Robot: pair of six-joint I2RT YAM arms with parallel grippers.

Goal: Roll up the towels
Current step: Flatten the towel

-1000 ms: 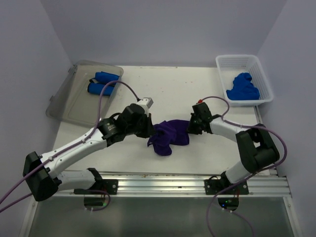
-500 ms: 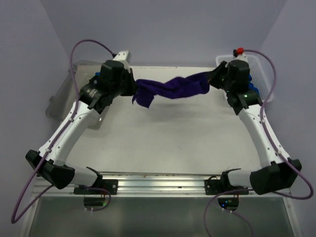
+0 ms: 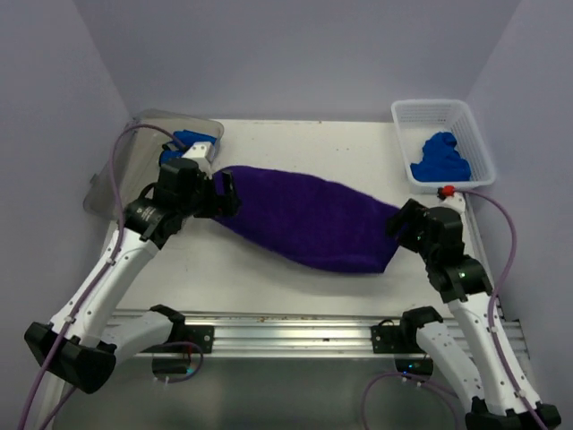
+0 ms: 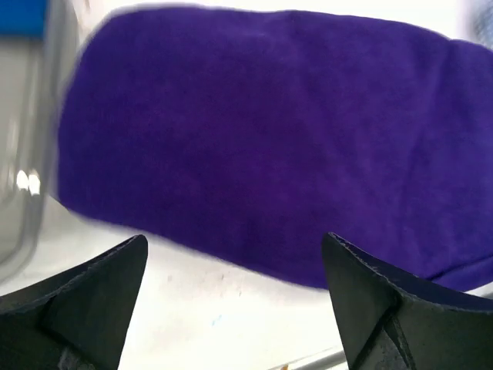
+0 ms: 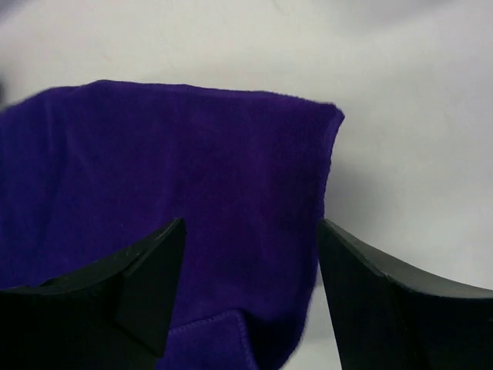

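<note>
Top external: purple towel (image 3: 313, 224) spread across table (image 3: 313, 152); both jaws open.

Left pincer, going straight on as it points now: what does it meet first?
Most likely the purple towel, spread just ahead of the open left pincer; exact depth is unclear.

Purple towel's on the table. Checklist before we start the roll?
1. purple towel spread out on the table: ok.
2. left tool open, nothing between its jaws: ok.
3. right tool open: ok.
4. Towel's right end flat: cannot tell, a fold shows under the right tool.
5. Towel clear of the tray: cannot tell, the left tool hides that end from above.
6. Towel clear of the basket: ok.
</note>
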